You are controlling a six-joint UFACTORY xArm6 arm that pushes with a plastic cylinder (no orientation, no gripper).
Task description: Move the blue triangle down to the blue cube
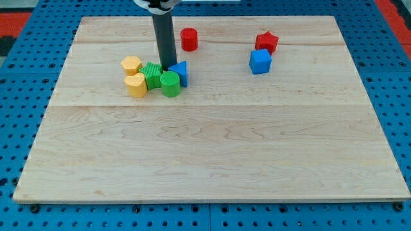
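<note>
Right now my tip (169, 68) sits at the upper-left edge of the blue triangle (180, 72); being a bare rod, it has nothing to open or close and only presses. Just below it is the green cylinder (170, 84), and to its left a second green block (152, 75) and two yellow blocks (133, 76). Well off to its right lies the blue cube (260, 61), beside a red star (266, 42). A clean push, I judge, drives rightward from the triangle's left face, keeping clear of the green cylinder.
</note>
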